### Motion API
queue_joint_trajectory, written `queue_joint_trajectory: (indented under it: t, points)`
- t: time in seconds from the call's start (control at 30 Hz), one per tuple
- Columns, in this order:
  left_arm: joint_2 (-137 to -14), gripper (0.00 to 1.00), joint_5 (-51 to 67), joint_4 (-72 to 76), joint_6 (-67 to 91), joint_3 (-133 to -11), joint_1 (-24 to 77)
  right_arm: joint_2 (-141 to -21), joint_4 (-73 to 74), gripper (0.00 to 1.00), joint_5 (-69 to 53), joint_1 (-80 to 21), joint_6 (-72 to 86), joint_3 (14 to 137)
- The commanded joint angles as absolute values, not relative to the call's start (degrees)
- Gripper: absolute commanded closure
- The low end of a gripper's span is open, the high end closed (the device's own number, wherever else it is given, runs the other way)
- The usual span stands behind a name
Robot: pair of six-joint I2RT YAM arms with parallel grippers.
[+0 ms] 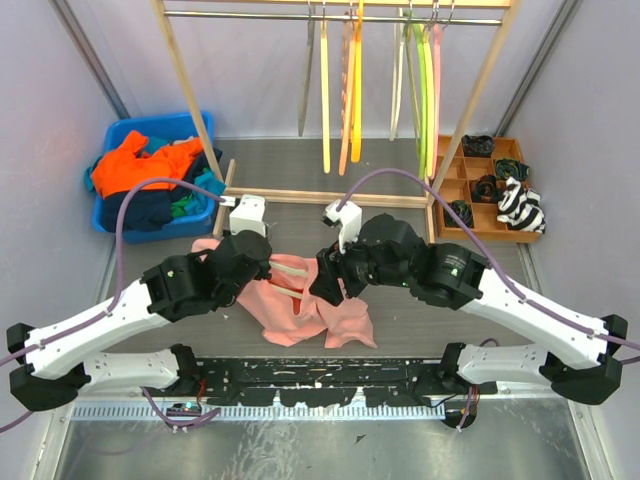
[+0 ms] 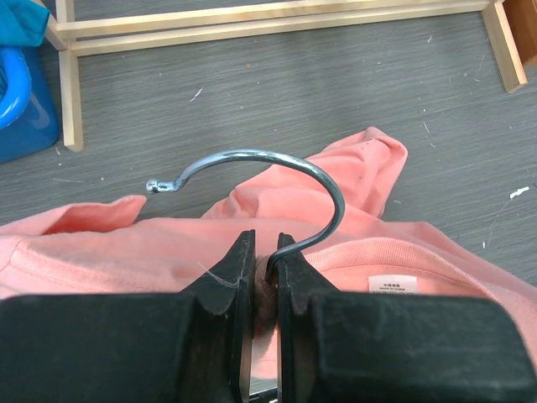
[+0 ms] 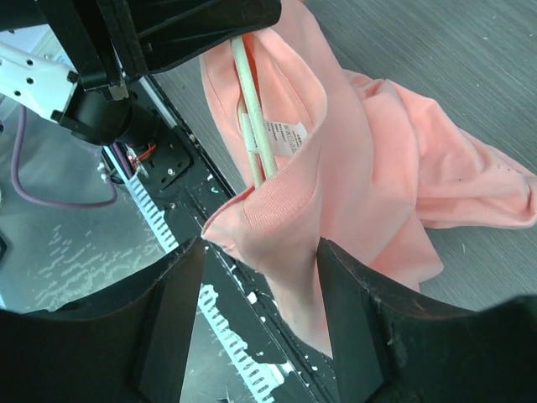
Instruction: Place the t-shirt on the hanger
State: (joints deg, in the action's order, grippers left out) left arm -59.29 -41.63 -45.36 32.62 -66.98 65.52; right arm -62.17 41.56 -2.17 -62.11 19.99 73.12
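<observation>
you are working the threading step: the hanger point(image 2: 252, 157) is sitting partly inside the neck of the t-shirt point(image 2: 369, 180), not yet seated in the shoulders. your left hand point(image 2: 264, 260) is clenched on the hanger at the foot of its wire hook, with a little pink cloth caught beside it, and the hook is poking out on the far side of the neck. the t-shirt is lying bunched on the counter point(image 1: 400, 220) between the two arms, its upper part raised toward the hands. in the right wrist view one cream arm of the hanger is running inside the neck opening, past the label point(image 3: 285, 134). your right hand point(image 3: 262, 248) is straddling the collar point(image 3: 281, 214), fingers apart with the ribbed edge between them; i cannot tell whether it is actually pinching. next, i judge, you are needing a firm hold on that collar and a pull over the hanger's free end, with the left hand steadying the hook.
</observation>
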Motion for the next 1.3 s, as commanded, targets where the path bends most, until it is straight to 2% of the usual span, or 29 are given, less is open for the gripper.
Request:
queue_joint_trajectory:
  t: [0.0,0.23,0.3,0.37,0.47,0.5,0.53,0.7,0.83,1.07,1.27]
  points:
    - [-59.3,1.0,-40.74,-44.59,32.0,-69.38,65.39,-63.66,37.8,0.38,-3.72,-63.24,17.27,72.85]
    - [-59.18,1.0,-39.06,-43.65,32.34,-69.53,65.4,-66.01,36.2,0.41,-3.26,-64.15,16.18,72.76]
    - [-59.28,1.0,-38.51,-43.43,32.34,-69.6,65.4,-66.49,35.62,0.46,-3.62,-64.2,15.85,72.68]
    - [-59.32,1.0,-38.29,-43.39,32.48,-69.45,65.41,-66.91,34.92,0.58,-4.24,-64.31,15.62,72.73]
    - [-59.09,1.0,-38.37,-43.16,32.81,-68.93,65.45,-67.25,34.8,0.88,-5.45,-64.32,15.38,72.55]
    - [-59.0,0.97,-38.4,-43.28,32.93,-68.84,65.42,-67.25,35.07,0.96,-5.57,-64.33,15.42,72.42]
    - [-58.93,0.92,-38.43,-43.36,32.96,-68.87,65.39,-67.01,35.19,0.99,-5.62,-64.34,15.65,72.11]
    - [-57.14,0.67,-39.38,-44.4,33.5,-68.51,65.46,-63.33,35.24,0.99,-4.93,-64.35,18.55,69.41]
    - [-55.15,0.52,-39.73,-44.93,34.11,-67.83,65.39,-59.87,35.77,0.99,-3.35,-64.34,21.05,67.18]
    - [-51.67,0.43,-41.08,-47.74,35.45,-67.56,65.43,-55.66,38.26,0.99,-0.41,-64.34,24.65,64.85]
    - [-42.73,0.38,-43.36,-54.42,37.68,-63.06,65.46,-48.53,41.91,0.99,-0.04,-64.34,27.4,65.05]
